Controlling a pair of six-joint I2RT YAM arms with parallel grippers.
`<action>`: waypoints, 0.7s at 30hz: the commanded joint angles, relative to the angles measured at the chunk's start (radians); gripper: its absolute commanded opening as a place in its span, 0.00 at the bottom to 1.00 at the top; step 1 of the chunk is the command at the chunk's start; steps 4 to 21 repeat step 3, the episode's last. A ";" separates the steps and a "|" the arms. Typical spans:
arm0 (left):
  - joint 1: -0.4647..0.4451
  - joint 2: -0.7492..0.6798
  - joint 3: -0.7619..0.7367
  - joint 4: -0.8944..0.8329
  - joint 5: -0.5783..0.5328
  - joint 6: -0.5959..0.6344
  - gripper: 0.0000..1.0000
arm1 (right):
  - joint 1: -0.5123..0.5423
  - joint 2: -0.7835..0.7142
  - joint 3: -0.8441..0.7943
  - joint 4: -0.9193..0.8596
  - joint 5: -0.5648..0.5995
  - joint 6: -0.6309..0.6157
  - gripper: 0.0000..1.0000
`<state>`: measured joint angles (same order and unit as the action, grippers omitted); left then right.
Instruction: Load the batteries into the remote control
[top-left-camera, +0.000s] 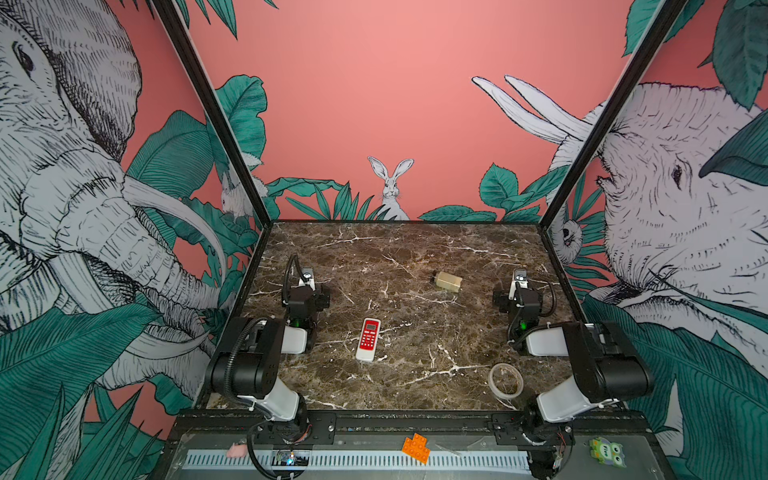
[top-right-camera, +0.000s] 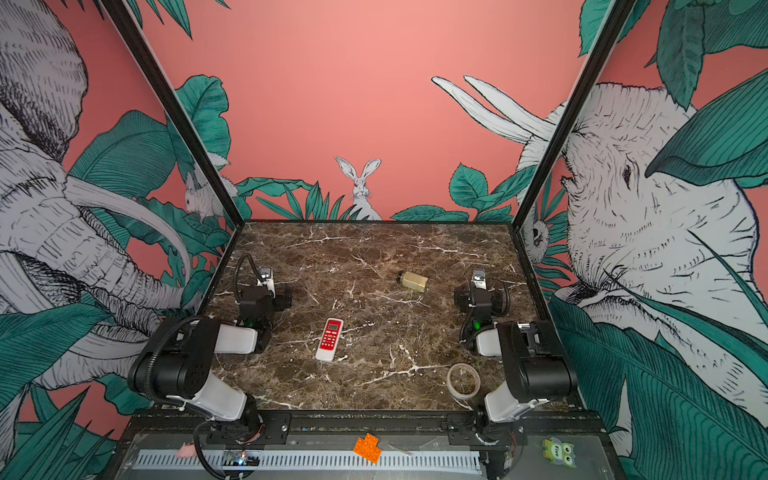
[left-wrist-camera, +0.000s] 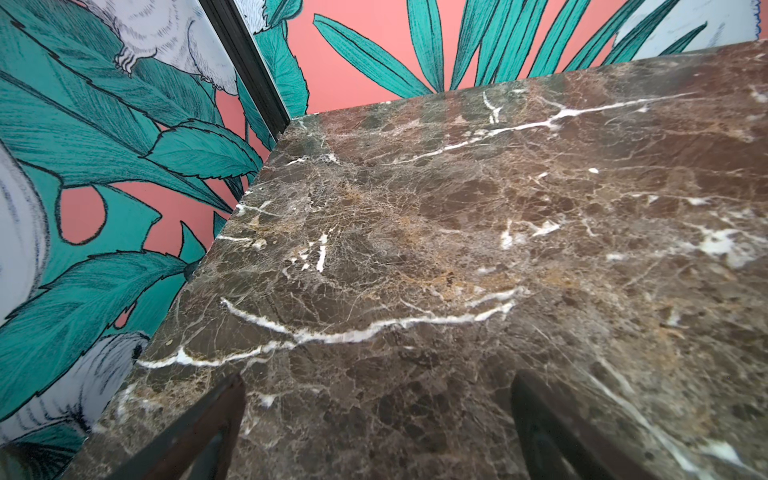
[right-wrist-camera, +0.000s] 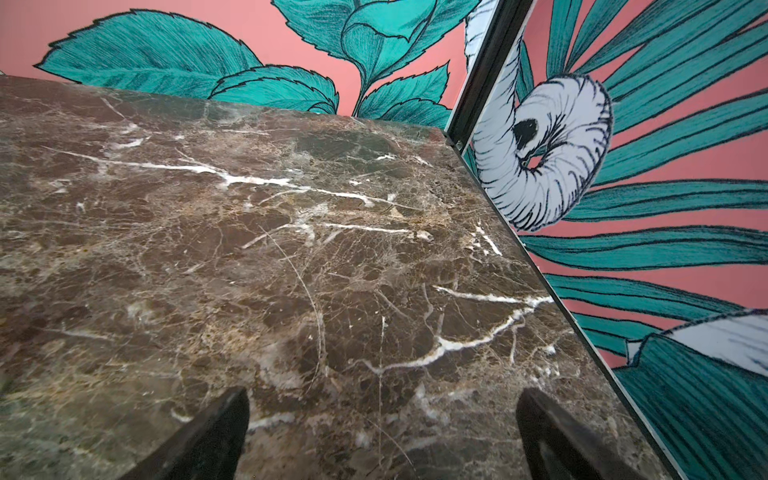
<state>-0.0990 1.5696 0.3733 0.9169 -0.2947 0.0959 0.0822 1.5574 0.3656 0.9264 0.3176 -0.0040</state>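
Top views both show the remote control (top-left-camera: 368, 339) (top-right-camera: 329, 339) lying red face up on the marble surface (top-left-camera: 415, 249), left of the middle, its button lettering too small to read. A green owl tag (top-left-camera: 607, 453) beyond the surface's near edge reads "Five". The left hand (left-wrist-camera: 374, 436) and right hand (right-wrist-camera: 382, 436) are each spread wide, holding nothing, low over bare marble. The left arm (top-left-camera: 245, 365) and right arm (top-left-camera: 611, 365) are folded, elbows at the near corners; the remote control lies between them, nearer the left arm.
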 joint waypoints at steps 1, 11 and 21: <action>0.005 -0.016 0.017 -0.006 0.007 -0.011 1.00 | 0.000 -0.003 0.009 0.026 0.000 0.012 0.99; 0.004 -0.016 0.017 -0.005 0.008 -0.010 1.00 | 0.000 -0.003 0.009 0.026 0.000 0.013 0.99; 0.004 -0.016 0.017 -0.005 0.008 -0.010 1.00 | 0.000 -0.003 0.009 0.026 0.000 0.013 0.99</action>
